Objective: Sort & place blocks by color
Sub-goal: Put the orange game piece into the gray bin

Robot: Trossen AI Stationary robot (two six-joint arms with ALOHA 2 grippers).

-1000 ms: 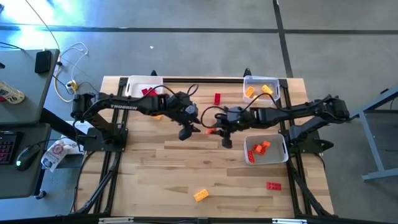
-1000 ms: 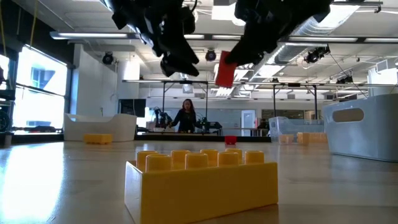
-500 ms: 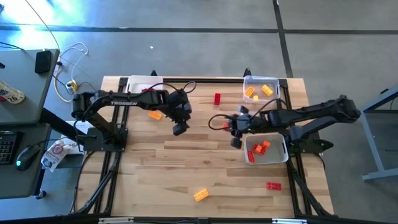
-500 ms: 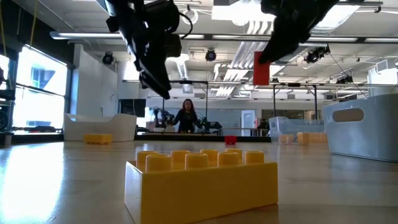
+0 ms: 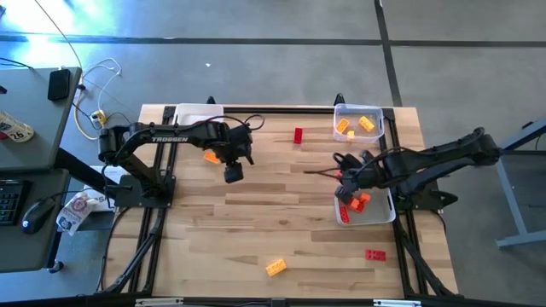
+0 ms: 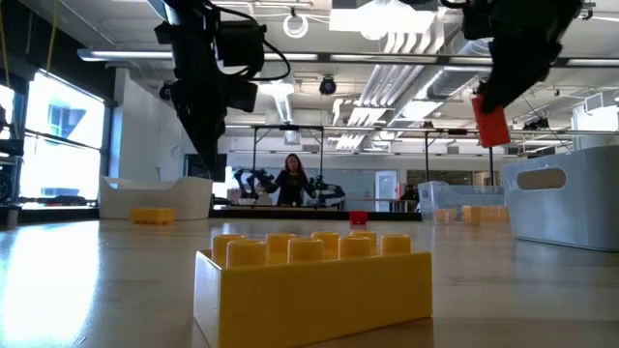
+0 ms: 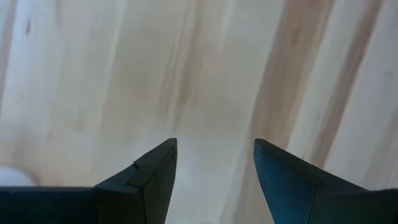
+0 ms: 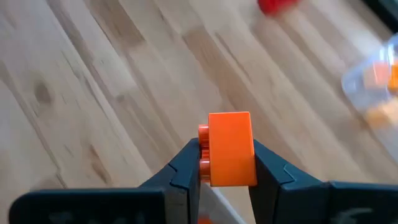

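On the wood table [image 5: 256,213], sorting partly done. Has three trays: a white tray [image 5: 192,111] at the far left, a clear tray [image 5: 358,107] at the far right with orange and yellow bricks inside, and a nearer tray [image 5: 343,218] on the right with orange-red bricks inside.

Looks like the carry step. Grips an orange block [image 8: 231,143] tight in the right gripper [image 8: 227,163], right at the nearer tray's left edge. Next, needs a small move over that tray, then letting go so the block drops in.

Shows the left gripper [image 7: 214,146] half open and bare over plain wood, near a loose orange brick [image 5: 212,157].

From above, shows two red bricks [image 5: 298,135] and a yellow brick [image 5: 275,267] lying loose, but hides the squeeze. From the right wrist, shows that squeeze well. From table height, shows the carried block up in the air, off the table.
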